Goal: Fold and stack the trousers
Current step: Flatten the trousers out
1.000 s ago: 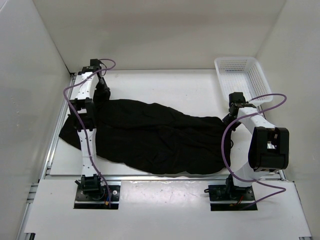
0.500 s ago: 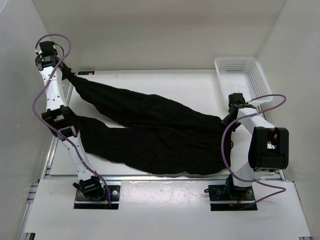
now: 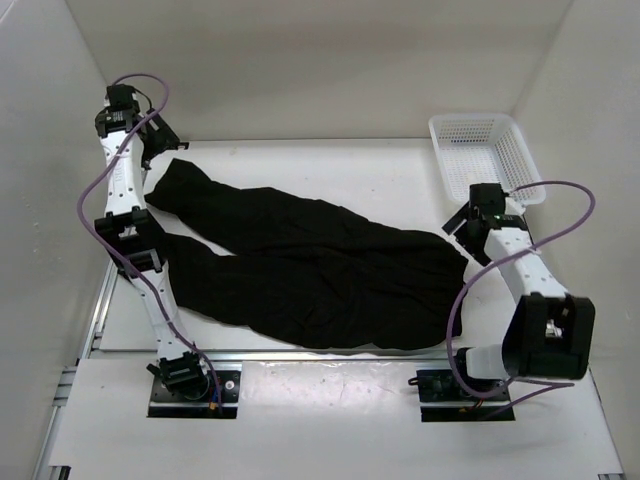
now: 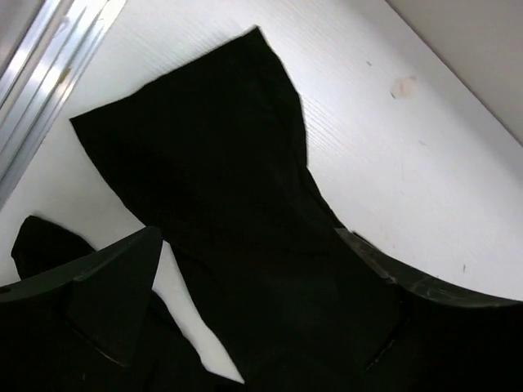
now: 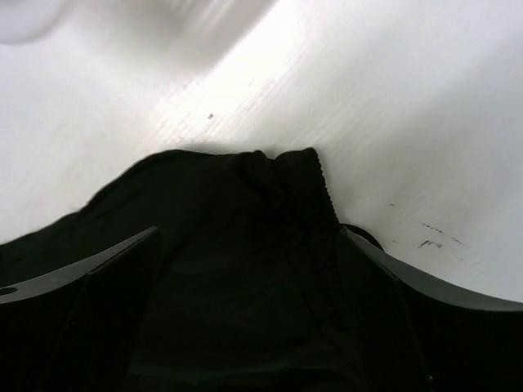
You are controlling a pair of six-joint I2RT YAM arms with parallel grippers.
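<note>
I see my left claw (image 4: pixel 245 237) spread above the black trousers (image 3: pixel 310 270) at upper left; my right claw (image 5: pixel 247 233) is spread too, seemingly just above the waistband.

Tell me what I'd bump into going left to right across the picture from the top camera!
left arm → black trousers → white basket. The right arm overlaps the basket, so it is left out.
</note>
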